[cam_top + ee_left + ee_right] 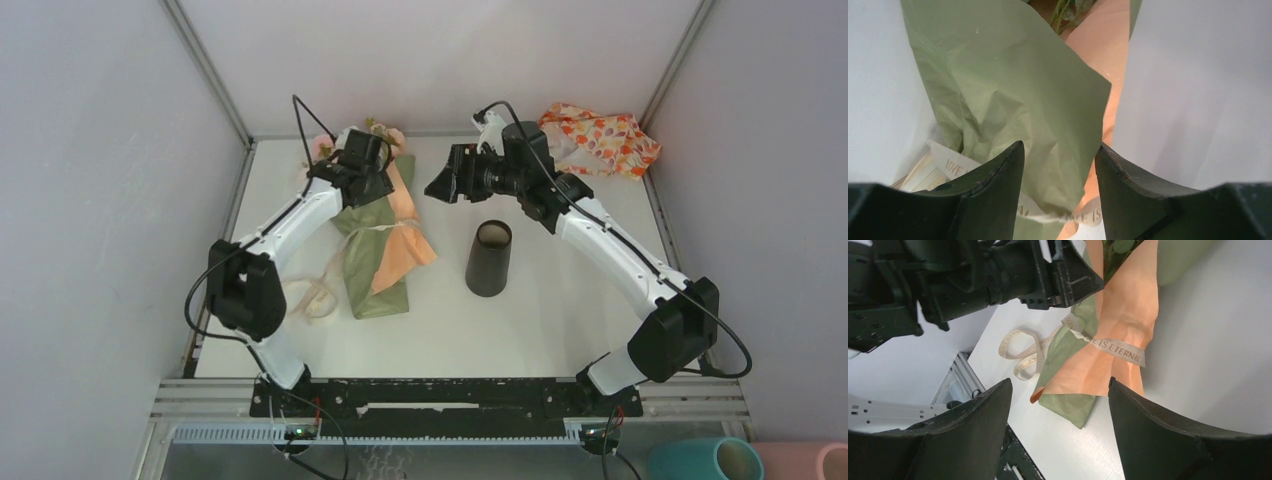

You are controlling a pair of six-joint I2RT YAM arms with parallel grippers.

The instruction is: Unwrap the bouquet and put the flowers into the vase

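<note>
Only overhead, vase (488, 258) upright near bouquet (385, 240), from right wrist, ribbon (1118, 344) lettering

White table (560, 320): three items on its surface.
The bouquet (385, 250) lies flat left of centre, its cream ribbon (315, 295) looping onto the surface at its left. The black vase (489, 260) stands upright at centre, apart from the bouquet. A patterned cloth (600, 140) lies crumpled in the far right corner.

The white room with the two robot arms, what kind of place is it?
Probably a robot test booth: plain white walls, a left arm and right arm bolted to a rail at the edge of the table, and a bouquet and vase set out as props.
</note>
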